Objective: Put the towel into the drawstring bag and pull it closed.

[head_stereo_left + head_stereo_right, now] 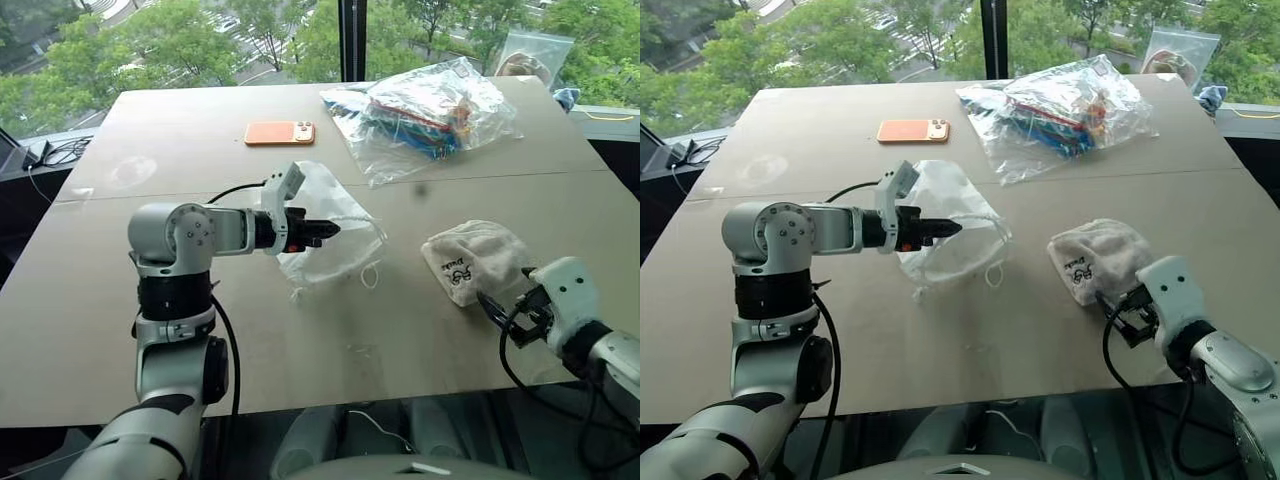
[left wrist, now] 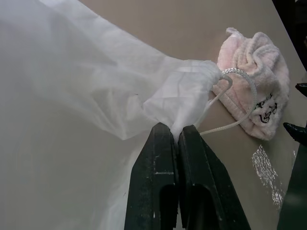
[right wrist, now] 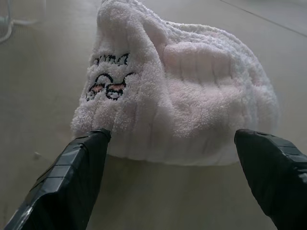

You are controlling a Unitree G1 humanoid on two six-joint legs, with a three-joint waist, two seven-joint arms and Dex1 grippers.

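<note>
The towel [image 1: 474, 260] is a fluffy off-white bundle with black lettering and a small drawing near one edge, lying on the table [image 1: 180, 130] at four o'clock from centre. The right gripper [image 3: 175, 143] stands wide apart just before it, holding nothing. At nine o'clock from the towel, the thin white drawstring bag [image 1: 322, 215] is pinched by the closed left gripper [image 2: 175, 134], its cord [image 2: 225, 96] trailing loose.

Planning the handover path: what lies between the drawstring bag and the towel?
Bare table, apart from the drawstring bag's cord, shown in the left eye view; the towel lies apart.
</note>
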